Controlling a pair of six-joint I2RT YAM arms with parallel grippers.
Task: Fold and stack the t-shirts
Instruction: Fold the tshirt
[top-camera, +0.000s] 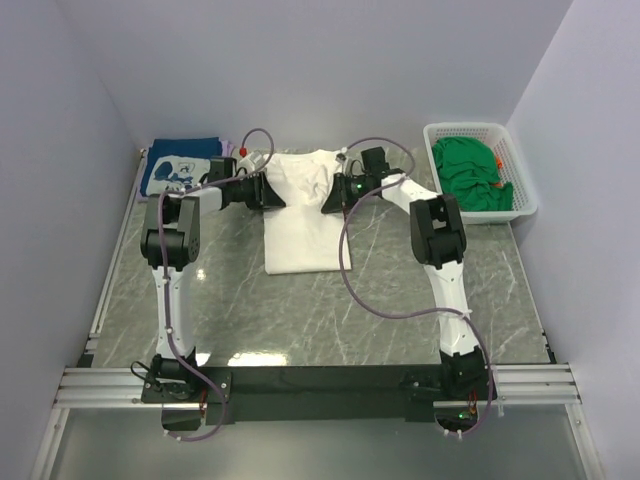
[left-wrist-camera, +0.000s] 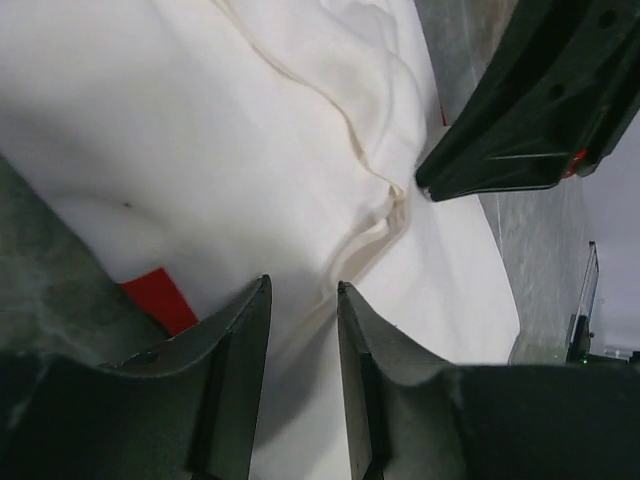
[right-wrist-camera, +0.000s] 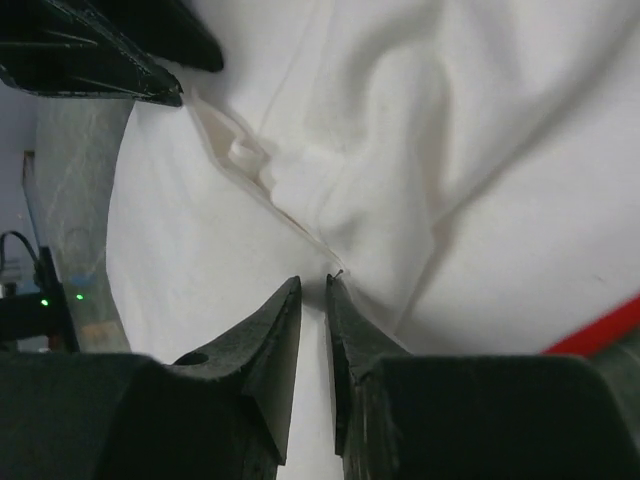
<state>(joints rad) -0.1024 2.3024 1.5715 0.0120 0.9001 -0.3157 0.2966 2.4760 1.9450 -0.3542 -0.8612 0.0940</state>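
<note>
The large white t-shirt (top-camera: 300, 225) lies partly folded in the middle of the table, its upper part bunched. A bit of red print shows in the left wrist view (left-wrist-camera: 158, 298). My left gripper (top-camera: 272, 196) sits on the shirt's upper left; its jaws (left-wrist-camera: 303, 290) stand open over a crease of white cloth. My right gripper (top-camera: 333, 199) sits on the upper right; its jaws (right-wrist-camera: 313, 280) are nearly together, pinching a fold edge of the white t-shirt (right-wrist-camera: 400, 150). A folded navy t-shirt (top-camera: 180, 168) with white print lies at the far left. Green t-shirts (top-camera: 470, 172) fill the basket.
A white plastic lattice basket (top-camera: 478, 131) stands at the far right. Purple cables loop from both arms over the table (top-camera: 380, 290). Walls close in on the left, the back and the right.
</note>
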